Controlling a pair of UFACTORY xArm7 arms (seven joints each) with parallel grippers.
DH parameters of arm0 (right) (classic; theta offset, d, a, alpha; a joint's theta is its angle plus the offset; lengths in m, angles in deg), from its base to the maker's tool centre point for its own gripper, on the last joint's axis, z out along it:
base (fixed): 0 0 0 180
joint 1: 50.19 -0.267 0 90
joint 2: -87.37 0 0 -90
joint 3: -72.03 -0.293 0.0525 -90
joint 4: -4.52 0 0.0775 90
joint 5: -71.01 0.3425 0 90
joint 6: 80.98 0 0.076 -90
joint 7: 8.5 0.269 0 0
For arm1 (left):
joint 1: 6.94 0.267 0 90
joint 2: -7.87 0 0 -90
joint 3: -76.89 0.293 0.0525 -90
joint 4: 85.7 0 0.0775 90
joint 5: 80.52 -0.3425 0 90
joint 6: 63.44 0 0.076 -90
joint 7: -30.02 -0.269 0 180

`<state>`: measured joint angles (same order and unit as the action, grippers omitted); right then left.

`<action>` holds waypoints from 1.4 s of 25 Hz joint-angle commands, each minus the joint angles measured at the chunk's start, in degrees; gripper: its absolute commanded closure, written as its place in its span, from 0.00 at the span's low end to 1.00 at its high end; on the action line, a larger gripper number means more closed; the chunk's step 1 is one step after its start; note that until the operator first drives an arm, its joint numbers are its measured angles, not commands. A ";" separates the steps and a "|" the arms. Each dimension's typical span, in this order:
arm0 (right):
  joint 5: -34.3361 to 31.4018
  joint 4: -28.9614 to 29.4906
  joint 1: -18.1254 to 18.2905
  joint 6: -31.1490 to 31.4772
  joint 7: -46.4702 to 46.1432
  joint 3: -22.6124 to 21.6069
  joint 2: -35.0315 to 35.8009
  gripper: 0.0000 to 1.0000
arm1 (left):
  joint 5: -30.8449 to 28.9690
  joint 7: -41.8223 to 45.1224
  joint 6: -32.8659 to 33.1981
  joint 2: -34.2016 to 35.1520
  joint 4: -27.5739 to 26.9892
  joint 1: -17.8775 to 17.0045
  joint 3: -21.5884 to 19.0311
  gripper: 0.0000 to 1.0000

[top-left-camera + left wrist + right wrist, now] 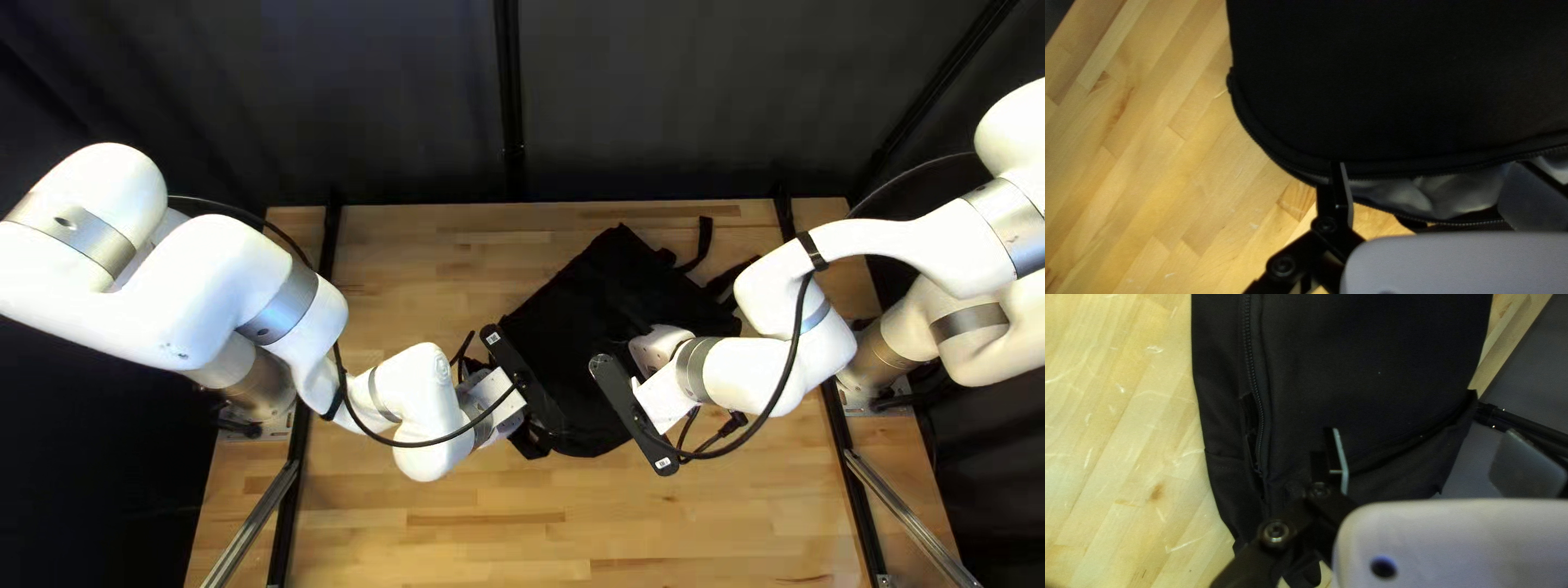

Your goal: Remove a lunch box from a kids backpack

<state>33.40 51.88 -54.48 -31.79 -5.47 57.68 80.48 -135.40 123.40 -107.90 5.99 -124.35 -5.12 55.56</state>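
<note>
No lunch box showing, so it's presumably inside the black backpack (593, 283), centre of the top left view, the bag's long axis slanting from upper right to lower middle. And here's the key: the unzipped mouth, grey lining (1421, 198) peeking out, lies right at the left gripper (1429, 166), fingers spread, nothing clamped. The right gripper (1423, 431), also wide open and empty, sits over the pocket side, farther off. Left looks best placed to reach in.
</note>
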 commanded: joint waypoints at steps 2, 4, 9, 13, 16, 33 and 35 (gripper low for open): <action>-0.88 2.31 -0.06 0.10 -0.31 -0.23 2.97 0.00 | 11.90 -9.08 -2.40 12.76 5.94 -2.15 0.95 0.00; -1.19 1.75 -0.05 -0.48 0.05 -0.23 3.17 0.00 | 16.75 -12.33 -4.25 18.95 8.65 -3.87 2.13 0.00; -1.51 -0.96 -0.44 -1.12 2.05 -0.71 1.71 0.00 | 26.05 -17.88 -12.89 33.37 13.19 -8.48 4.67 0.00; -3.20 -0.49 -0.96 -0.89 4.18 -1.57 2.90 0.00 | 29.15 -20.05 -18.36 40.33 14.36 -9.85 6.08 0.00; -4.32 1.95 -1.49 0.71 4.24 -2.24 4.89 0.00 | 30.76 -20.26 -22.89 44.26 13.75 -9.75 6.88 0.00; -5.13 9.40 -3.18 -2.04 14.71 -2.39 17.53 0.00 | 31.66 -18.69 -24.13 44.99 13.23 -9.40 6.64 0.00; -4.80 12.22 -4.59 0.51 17.44 -2.81 19.82 0.00 | 31.66 -18.69 -24.13 44.99 13.23 -9.40 6.64 0.00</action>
<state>28.08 60.43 -57.29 -33.97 8.19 55.41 96.87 -103.75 104.72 -132.03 50.98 -111.12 -14.53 62.20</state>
